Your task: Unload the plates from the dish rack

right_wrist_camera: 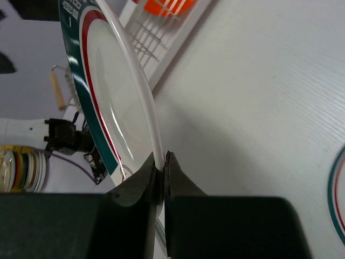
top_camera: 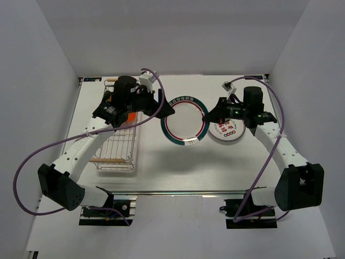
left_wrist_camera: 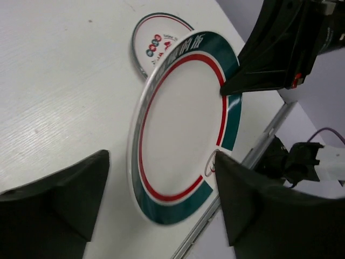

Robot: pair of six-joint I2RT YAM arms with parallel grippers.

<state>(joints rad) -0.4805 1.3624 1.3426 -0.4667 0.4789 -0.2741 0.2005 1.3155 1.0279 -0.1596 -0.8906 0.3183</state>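
Observation:
A large white plate with a green-red rim (top_camera: 186, 121) is held up over the table's middle. My right gripper (top_camera: 206, 115) is shut on its right rim, seen edge-on in the right wrist view (right_wrist_camera: 160, 171) with the plate (right_wrist_camera: 108, 97) tilted. My left gripper (top_camera: 168, 109) is open at the plate's left edge; in the left wrist view (left_wrist_camera: 161, 156) its fingers stand wide apart in front of the plate (left_wrist_camera: 178, 124) without clamping it. The silver wire dish rack (top_camera: 116, 148) stands at the left and holds an orange plate (top_camera: 127, 117), partly hidden by the left arm.
Another white plate with red characters (top_camera: 229, 131) lies flat on the table under my right arm; it also shows in the left wrist view (left_wrist_camera: 156, 43). The rack (right_wrist_camera: 156, 38) and the orange plate (right_wrist_camera: 161, 6) show behind the held plate. The table's metal front rail (top_camera: 178, 191) runs along the near edge.

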